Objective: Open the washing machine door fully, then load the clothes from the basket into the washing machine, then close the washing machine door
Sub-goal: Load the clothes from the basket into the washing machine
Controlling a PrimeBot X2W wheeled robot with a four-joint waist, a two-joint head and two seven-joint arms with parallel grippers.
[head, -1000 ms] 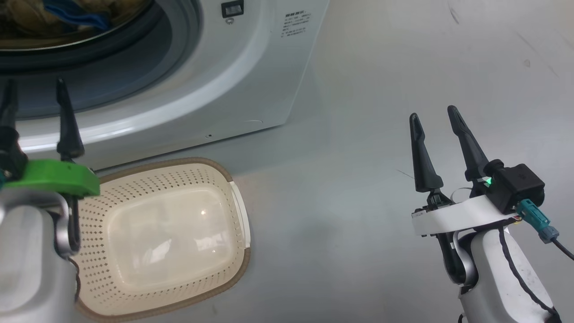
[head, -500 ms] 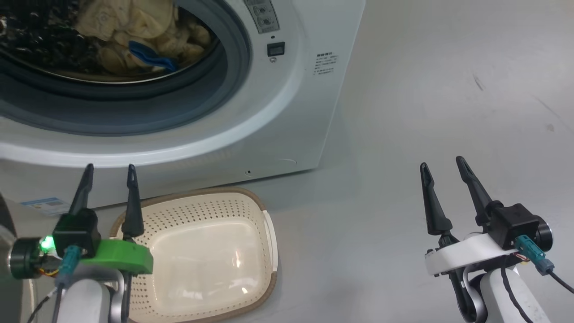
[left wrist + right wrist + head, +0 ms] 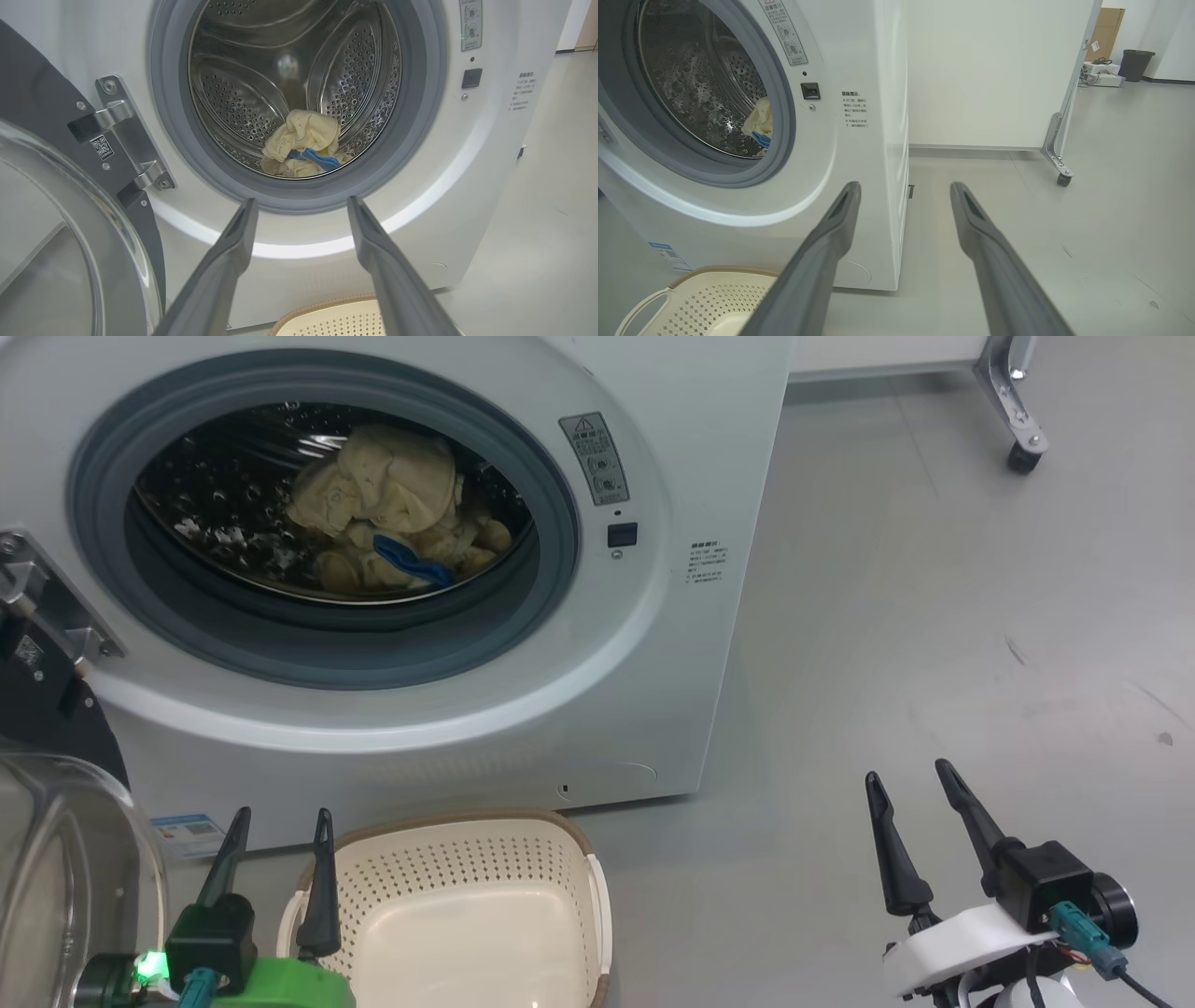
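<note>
The white washing machine (image 3: pixel 709 457) stands before me with its door (image 3: pixel 56 859) swung open to the left, the glass bowl at the lower left (image 3: pixel 56 233). Pale-yellow clothes with a blue piece (image 3: pixel 397 523) lie inside the steel drum (image 3: pixel 303 144). On the floor in front of the machine sits the cream basket (image 3: pixel 467 933), with nothing visible in it. My left gripper (image 3: pixel 280 821) is open and empty, low at the basket's left edge. Out over bare floor to the right, my right gripper (image 3: pixel 907 782) is open and empty too.
Grey floor (image 3: pixel 934 616) stretches to the right of the machine. A white panel on a metal castor foot (image 3: pixel 1059 163) stands behind it. Far back at the right are a dark bin (image 3: pixel 1136 65) and a cardboard box (image 3: pixel 1108 28).
The head camera has tilted up, so the drum opening and the open door have come into view. Both grippers stay open and sit lower in the picture.
</note>
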